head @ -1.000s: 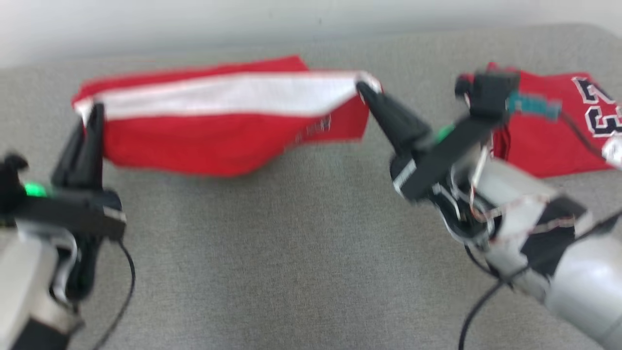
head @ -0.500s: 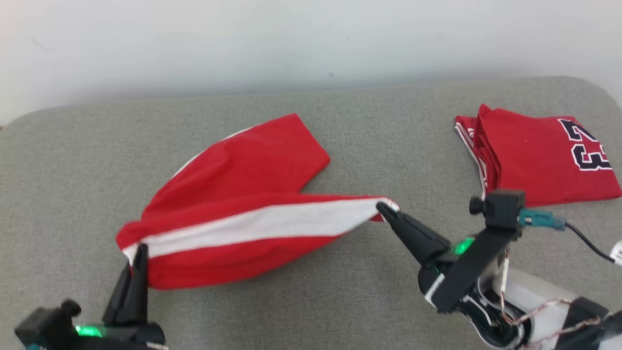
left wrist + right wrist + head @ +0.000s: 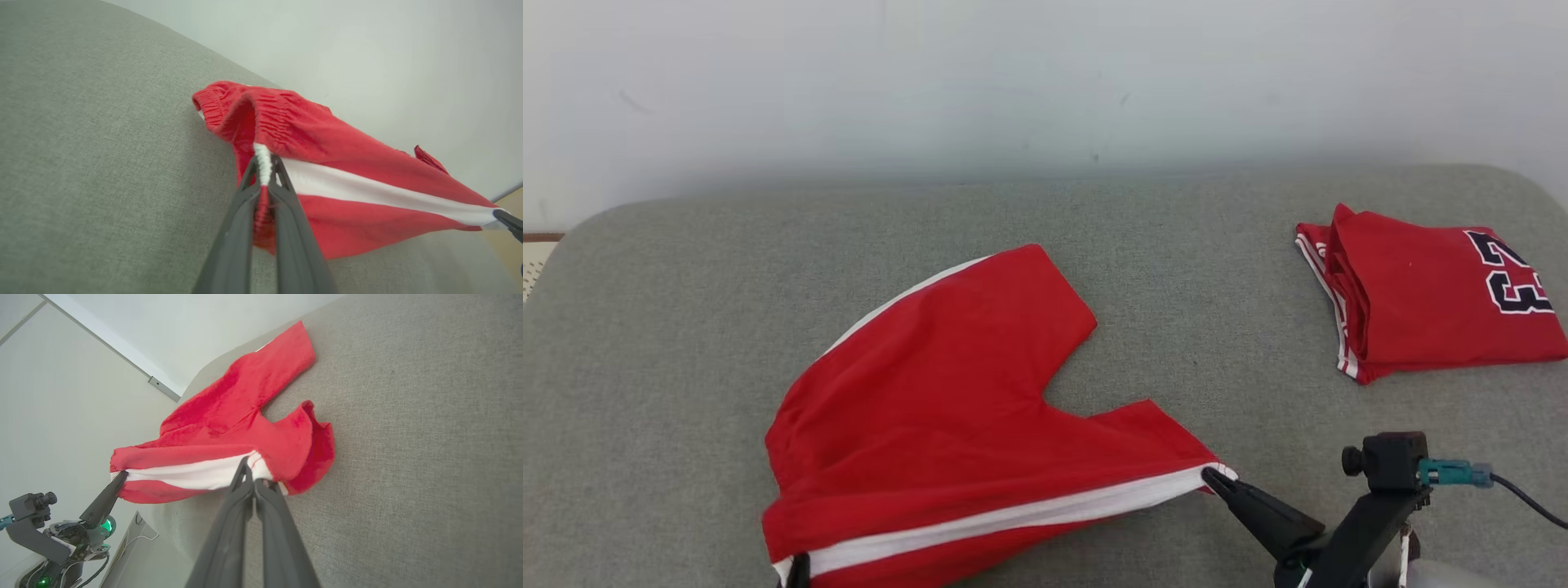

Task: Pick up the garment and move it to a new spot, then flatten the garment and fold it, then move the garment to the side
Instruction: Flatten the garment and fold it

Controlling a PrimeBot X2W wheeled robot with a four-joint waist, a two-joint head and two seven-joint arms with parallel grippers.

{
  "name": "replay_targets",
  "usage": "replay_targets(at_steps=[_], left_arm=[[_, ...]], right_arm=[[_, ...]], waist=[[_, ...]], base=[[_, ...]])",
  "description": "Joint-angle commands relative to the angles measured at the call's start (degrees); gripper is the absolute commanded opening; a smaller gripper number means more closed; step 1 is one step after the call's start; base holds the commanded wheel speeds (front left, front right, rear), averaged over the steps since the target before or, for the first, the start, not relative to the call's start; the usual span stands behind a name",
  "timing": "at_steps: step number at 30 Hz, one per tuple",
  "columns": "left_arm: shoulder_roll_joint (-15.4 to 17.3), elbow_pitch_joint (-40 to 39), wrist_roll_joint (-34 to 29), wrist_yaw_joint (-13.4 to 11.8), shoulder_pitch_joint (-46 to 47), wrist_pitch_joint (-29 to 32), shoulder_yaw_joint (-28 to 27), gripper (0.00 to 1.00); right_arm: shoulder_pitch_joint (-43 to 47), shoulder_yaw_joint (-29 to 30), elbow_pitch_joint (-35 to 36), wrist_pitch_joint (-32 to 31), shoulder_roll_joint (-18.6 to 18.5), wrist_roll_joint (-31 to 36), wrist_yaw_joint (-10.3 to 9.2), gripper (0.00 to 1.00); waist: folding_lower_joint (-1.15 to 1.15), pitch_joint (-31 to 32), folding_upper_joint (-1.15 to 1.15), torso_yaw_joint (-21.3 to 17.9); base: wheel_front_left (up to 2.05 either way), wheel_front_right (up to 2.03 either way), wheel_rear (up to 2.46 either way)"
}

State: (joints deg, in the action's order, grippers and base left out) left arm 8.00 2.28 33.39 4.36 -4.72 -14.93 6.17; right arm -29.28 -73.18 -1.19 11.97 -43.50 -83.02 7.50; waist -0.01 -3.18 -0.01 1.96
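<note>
Red shorts (image 3: 947, 392) with a white side stripe (image 3: 1013, 518) lie on the grey padded surface (image 3: 686, 286), left of its middle and close to the robot.

At the left, the left end effector (image 3: 264, 161) has its fingers pressed together on the elastic waistband (image 3: 261, 110), pinching it right where the stripe begins.

A second ago the shorts were strung between the two arms as a narrow doubled band, clear of the surface. Since then the head camera has tilted, but the garment itself has also come down. The far leg (image 3: 1005, 302) is now spread flat, pointing toward the wall, and the seat and crotch notch are opened out. Only the near edge along the stripe looks raised, taut between the two grips.

To the right, the right end effector (image 3: 1215, 475) is clamped shut on the hem of the near leg, at the stripe's other end. The hem beside it droops open rather than lying flat.

Further right, well apart, a folded red jersey (image 3: 1429, 302) with dark numerals sits untouched.

The relocation appears done and flattening is well along. Lowering the held edge onto the surface would probably finish the spread before any fold is made.
</note>
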Motion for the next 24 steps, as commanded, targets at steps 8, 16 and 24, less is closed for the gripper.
replay_targets(at_steps=[8, 16, 24], left_arm=[[-2.6, 1.1, -3.3, 2.0, -0.5, -0.2, -1.7, 0.00], [-3.5, -1.2, -6.2, 2.9, 3.8, -0.2, -4.4, 0.00], [-3.8, 0.8, -7.2, 3.1, 12.1, -0.2, -4.7, 0.00]], right_arm=[[0.4, 2.6, -2.5, 0.9, 2.0, 3.8, -0.02, 0.00], [-4.1, 8.0, -3.7, 1.8, 4.6, 9.0, -0.02, 0.00], [-14.8, 10.8, -11.1, -3.5, 10.3, 12.1, -0.02, 0.00]], waist=[[0.01, -0.1, 0.01, 1.2], [0.01, -1.2, 0.01, 2.6], [0.01, -4.4, 0.01, 4.2]], base=[[0.00, 0.00, 0.00], [0.00, 0.00, 0.00], [0.00, 0.00, 0.00]])
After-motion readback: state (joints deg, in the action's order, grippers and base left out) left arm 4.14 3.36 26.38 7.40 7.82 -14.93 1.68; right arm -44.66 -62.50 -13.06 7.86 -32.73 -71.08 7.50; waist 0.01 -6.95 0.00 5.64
